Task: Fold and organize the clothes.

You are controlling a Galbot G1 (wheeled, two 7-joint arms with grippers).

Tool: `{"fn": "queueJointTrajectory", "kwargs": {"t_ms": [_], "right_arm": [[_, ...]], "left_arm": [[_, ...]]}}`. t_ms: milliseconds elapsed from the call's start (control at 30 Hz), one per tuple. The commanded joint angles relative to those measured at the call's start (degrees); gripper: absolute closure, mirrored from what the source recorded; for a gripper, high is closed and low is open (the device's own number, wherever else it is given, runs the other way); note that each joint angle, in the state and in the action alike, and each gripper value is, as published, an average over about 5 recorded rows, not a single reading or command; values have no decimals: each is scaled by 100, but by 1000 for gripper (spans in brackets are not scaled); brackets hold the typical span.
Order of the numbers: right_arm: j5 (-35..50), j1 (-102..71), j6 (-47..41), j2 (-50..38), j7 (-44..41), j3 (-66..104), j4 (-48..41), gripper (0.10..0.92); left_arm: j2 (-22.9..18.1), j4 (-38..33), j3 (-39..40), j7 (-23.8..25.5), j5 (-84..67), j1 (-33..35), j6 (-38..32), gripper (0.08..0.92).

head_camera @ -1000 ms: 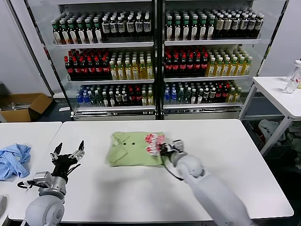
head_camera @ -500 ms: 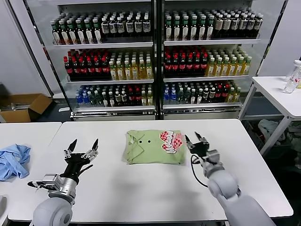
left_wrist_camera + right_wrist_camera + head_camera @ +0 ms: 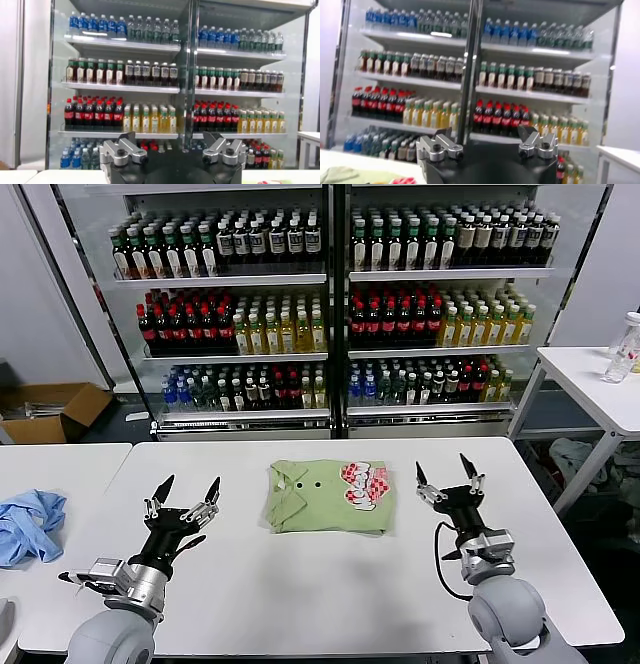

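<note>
Right gripper (image 3: 489, 145) spread wide, empty, facing the drinks fridge (image 3: 470, 75); a corner of green shirt (image 3: 350, 175) peeks in.

Two grey arms with black grippers

Each arm ends in a rounded light grey shell and a silver wrist block. The left gripper (image 3: 186, 489) and right gripper (image 3: 445, 473) have thin black pointed fingers; a black cable (image 3: 441, 562) loops beside the right wrist.

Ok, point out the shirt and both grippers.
shirt (image 3: 325, 499), head view, middle of the folded body
left gripper (image 3: 187, 496), head view, between its fingertips
right gripper (image 3: 447, 475), head view, between its fingertips
</note>
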Motion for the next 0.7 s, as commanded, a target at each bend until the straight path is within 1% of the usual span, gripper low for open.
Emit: {"fn": "queueJointTrajectory", "kwargs": {"t_ms": [33,333,700], "right_arm": [[-157,-601,306,37,173,521,685,203],[-215,-911,212,73,159,615,920,203],[-234,-1021,216,92,220,601,1037,203]], "left_arm": [[-107,-267,-15,66,84,142,45,177],[-235,-444,-81,77,179,422,71,177],[-241,-573,-260,109,227,643,64,177]]}}
